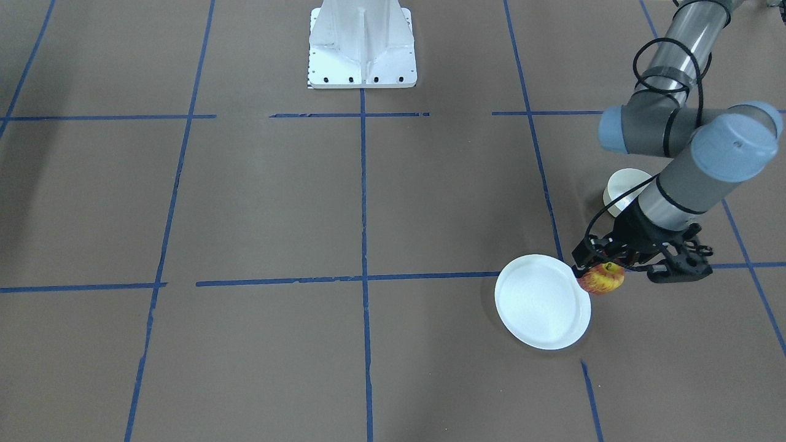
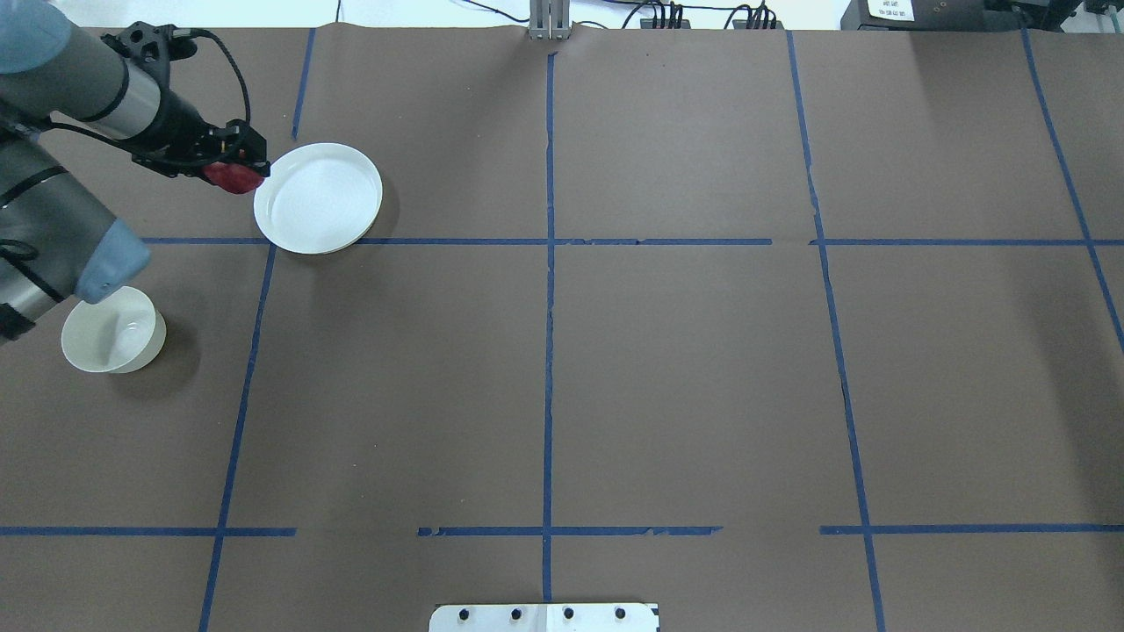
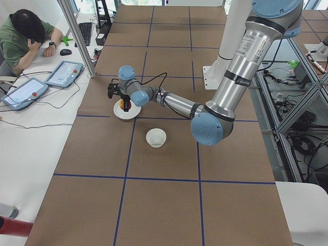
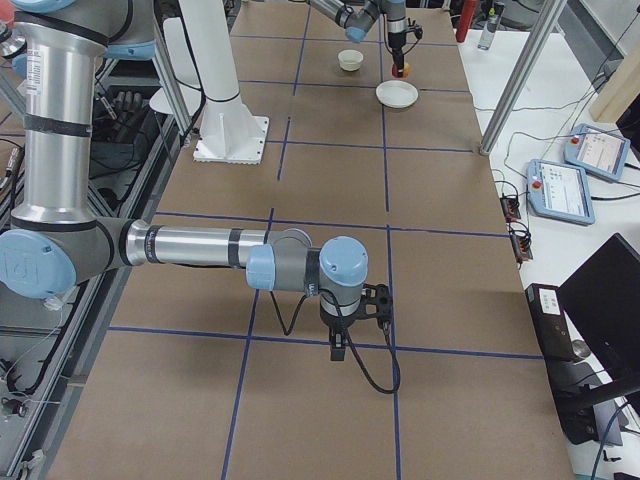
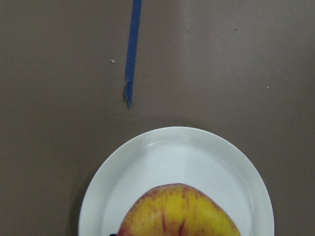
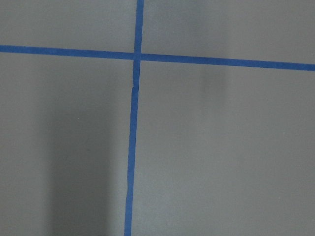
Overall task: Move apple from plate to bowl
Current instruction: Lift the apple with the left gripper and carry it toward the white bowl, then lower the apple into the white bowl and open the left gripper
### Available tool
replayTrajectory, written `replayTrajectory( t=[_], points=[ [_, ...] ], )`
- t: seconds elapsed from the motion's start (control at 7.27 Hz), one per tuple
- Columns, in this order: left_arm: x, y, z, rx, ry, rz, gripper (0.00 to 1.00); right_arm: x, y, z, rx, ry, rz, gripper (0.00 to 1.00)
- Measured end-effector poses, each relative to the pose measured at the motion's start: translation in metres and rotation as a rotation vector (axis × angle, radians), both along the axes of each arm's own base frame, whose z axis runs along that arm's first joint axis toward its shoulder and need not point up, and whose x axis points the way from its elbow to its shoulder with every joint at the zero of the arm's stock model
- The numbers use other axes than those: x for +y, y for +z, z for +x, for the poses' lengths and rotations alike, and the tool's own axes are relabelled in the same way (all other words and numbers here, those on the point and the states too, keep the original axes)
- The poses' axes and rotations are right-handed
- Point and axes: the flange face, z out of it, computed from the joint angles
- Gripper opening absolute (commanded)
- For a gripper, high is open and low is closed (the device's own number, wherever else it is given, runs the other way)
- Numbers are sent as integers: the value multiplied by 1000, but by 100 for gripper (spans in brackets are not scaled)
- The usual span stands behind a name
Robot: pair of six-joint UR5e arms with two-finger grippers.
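Observation:
My left gripper [image 1: 600, 269] is shut on the red and yellow apple [image 1: 603, 280] and holds it in the air by the white plate's [image 1: 540, 304] edge, on the bowl's side. In the overhead view the apple [image 2: 233, 177] sits just left of the empty plate [image 2: 320, 197]. The left wrist view shows the apple [image 5: 179, 211] above the plate [image 5: 182, 152]. The small white bowl [image 2: 112, 332] stands empty nearer the robot, partly behind the left arm [image 1: 623, 184]. My right gripper [image 4: 340, 348] shows only in the exterior right view, far from these things; it is open.
The brown table is marked with blue tape lines [image 2: 548, 241]. The robot's white base [image 1: 362, 46] stands at the table's middle. An operator [image 3: 23, 38] sits at a side desk with teach pendants [image 3: 64, 73]. The right wrist view shows only table and tape.

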Motion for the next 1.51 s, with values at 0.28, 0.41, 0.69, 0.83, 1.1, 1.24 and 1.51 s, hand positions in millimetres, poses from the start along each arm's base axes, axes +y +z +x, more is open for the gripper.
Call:
replayTrajectory(
  t=[0.28, 0.41, 0.69, 0.83, 1.1, 1.24, 1.51],
  points=[
    [77, 56, -75, -83, 62, 43, 44, 0, 0, 0, 0, 0, 0, 100],
    [113, 87, -102, -107, 79, 48, 44, 0, 0, 0, 0, 0, 0, 100],
    [146, 125, -120, -85, 12, 25, 46, 0, 0, 0, 0, 0, 0, 100],
    [148, 133, -118, -76, -41, 11, 46, 0, 0, 0, 0, 0, 0, 100],
    [149, 141, -99, -64, -72, -18, 46, 0, 0, 0, 0, 0, 0, 100],
    [149, 142, -88, -60, -67, -30, 46, 0, 0, 0, -1, 0, 0, 100],
    [154, 141, -67, -57, -53, -46, 46, 0, 0, 0, 0, 0, 0, 100]
  ],
)
